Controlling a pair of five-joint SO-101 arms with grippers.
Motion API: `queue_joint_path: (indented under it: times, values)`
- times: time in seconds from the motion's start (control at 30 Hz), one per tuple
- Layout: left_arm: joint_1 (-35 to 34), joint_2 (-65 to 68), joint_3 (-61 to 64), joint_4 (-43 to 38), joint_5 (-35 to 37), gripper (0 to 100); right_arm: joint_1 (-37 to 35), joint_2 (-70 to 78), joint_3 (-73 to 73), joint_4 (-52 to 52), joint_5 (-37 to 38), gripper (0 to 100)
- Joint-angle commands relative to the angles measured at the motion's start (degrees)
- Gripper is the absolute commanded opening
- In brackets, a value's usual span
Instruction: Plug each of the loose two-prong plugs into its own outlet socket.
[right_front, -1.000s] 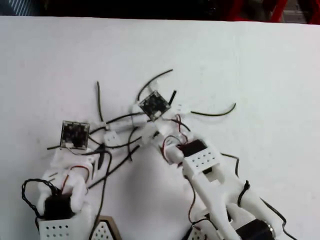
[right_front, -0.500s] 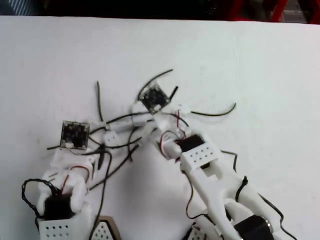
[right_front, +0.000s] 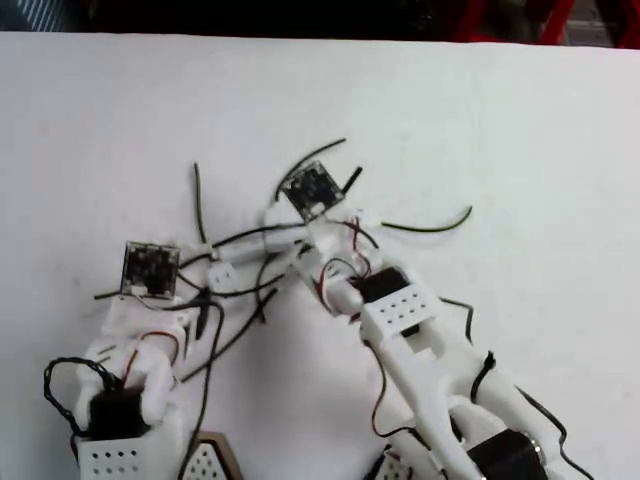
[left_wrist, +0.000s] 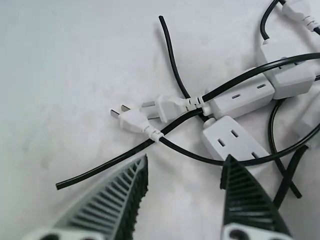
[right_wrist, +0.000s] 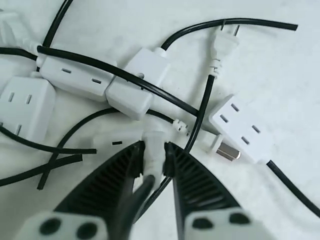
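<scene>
while the left jaws gape wide and empty, the right jaws pinch a white two-prong plug (right_wrist: 152, 147) by its body.

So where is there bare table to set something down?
Bare: the whole far strip of table beyond the tangle of cords, and the right side past the curved cord end. Crowded: the near middle, with sockets among the cords.
</scene>
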Motion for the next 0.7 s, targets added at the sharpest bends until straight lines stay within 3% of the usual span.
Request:
queue_joint_path:
  times: [0.0, 0.5, 0.67]
  values:
    - [-0.2, -0.1, -0.4, -0.4, -0.4, 24, 0.1, 0.9, -1.8, -1.9, 3.2, 1.5]
    - [-0.2, -0.2, 1.0, -2.1, -0.4, 24, 0.1, 10.2, -5.1, -2.2, 4.1, 1.5]
    - [-0.2, -0.2, 1.0, -2.1, -0.4, 24, 0.1, 10.4, -11.7, 7.8, 4.0, 1.5]
